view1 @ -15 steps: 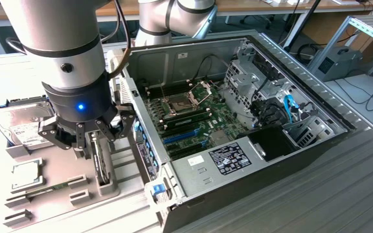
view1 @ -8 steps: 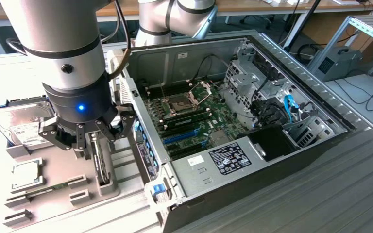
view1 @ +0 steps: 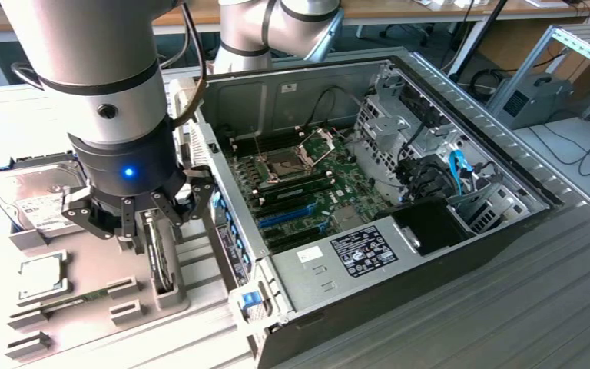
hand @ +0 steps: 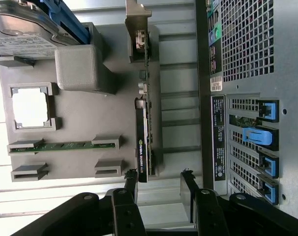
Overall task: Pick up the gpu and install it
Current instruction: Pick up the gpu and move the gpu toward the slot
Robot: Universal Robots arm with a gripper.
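The gpu (view1: 162, 265) is a thin black card standing on its edge in a slot of the grey parts tray (view1: 120, 269), at the exterior view's left of the computer case. In the wrist view the gpu (hand: 142, 142) shows its black face and its silvery end bracket (hand: 138, 27). My gripper (view1: 150, 227) hangs just above the card's near end, open and holding nothing. Seen from the wrist, the gripper (hand: 160, 189) has its fingers (hand: 131, 183) either side of the card's end, apart from it, one finger closer than the other.
A silver hard drive (view1: 34, 196) and a square chip (view1: 41, 277) sit in the same tray, with a green memory stick (hand: 65, 145) in its slot. The open computer case (view1: 500, 231) holds the motherboard (view1: 295, 184) with blue card slots (view1: 290, 215). Its rear panel (hand: 247, 98) stands close beside the gpu.
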